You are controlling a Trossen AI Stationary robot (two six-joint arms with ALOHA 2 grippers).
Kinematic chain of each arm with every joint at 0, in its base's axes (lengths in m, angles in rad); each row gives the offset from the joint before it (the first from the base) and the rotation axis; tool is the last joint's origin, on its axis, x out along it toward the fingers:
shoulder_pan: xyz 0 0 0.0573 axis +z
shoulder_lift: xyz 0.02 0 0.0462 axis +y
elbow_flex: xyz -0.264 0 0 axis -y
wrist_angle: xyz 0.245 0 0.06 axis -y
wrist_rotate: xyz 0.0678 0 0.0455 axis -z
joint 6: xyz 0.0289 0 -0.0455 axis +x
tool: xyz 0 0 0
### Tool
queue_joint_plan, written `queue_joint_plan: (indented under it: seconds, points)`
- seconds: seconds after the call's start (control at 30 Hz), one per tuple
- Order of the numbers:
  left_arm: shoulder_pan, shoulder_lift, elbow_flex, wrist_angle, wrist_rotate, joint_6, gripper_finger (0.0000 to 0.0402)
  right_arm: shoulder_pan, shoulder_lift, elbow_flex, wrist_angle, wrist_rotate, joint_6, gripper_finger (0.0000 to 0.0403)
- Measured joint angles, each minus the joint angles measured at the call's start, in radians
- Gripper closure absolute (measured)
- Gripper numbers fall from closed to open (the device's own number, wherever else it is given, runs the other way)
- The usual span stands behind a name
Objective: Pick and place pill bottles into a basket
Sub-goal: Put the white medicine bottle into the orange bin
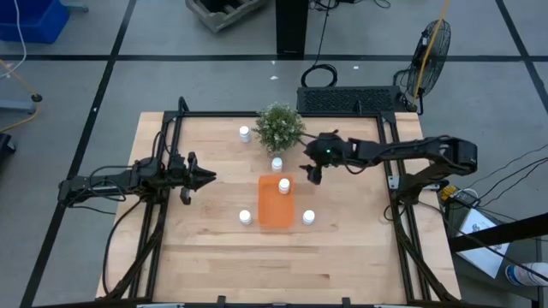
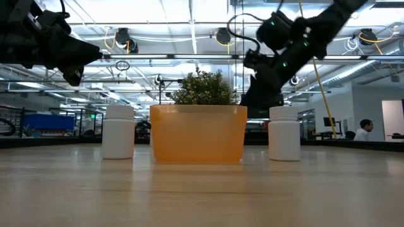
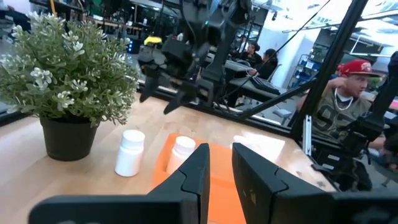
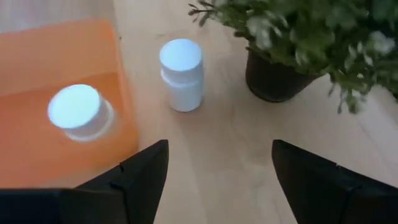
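The right gripper (image 1: 312,174) hangs above the table just beside the far end of the orange basket (image 1: 275,210), on the side toward the right arm, with the potted plant (image 1: 280,127) close behind it. Its two dark fingers (image 4: 134,175) stand wide apart with nothing between them; bare wood shows in the gap. Just ahead of the fingers in the right wrist view stands one pill bottle (image 4: 181,74) upright on the table, between the basket's edge and the plant's dark pot. A second pill bottle (image 4: 79,111) stands inside the basket at its far end, close to this gripper.

Two more bottles stand on the table flanking the near end of the basket, well away from the right gripper: one (image 1: 246,217) on the left arm's side and one (image 1: 309,217) on the right arm's side. A fifth bottle (image 1: 245,133) stands beyond the plant, on its left-arm side, apart from both grippers.

The left gripper (image 1: 204,178) waits over the left part of the table, pointing toward the basket and well apart from it, its fingers (image 3: 194,171) nearly together with only a narrow slit between them and holding nothing
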Motion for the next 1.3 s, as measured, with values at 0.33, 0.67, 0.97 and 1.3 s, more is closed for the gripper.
queue_joint_plan:
  seconds: [0.33, 0.67, 0.97, 1.3]
  points:
    - [0.0, 0.0, 0.0, 0.002, -0.003, -0.014, 0.033, -0.049, 0.081, -0.156, 0.376, -0.081, -0.119, 0.0157]
    - [0.0, 0.0, 0.0, 0.006, -0.005, 0.009, 0.033, -0.107, 0.164, -0.156, 0.5, -0.298, -0.233, 0.0159]
    - [0.0, 0.0, 0.0, 0.007, -0.005, 0.019, 0.033, -0.165, 0.258, -0.156, 0.582, -0.468, -0.358, 0.016]
    - [0.0, 0.0, 0.0, 0.008, -0.008, 0.085, 0.033, -0.168, 0.367, -0.155, 0.771, -0.471, -0.4, 0.0165]
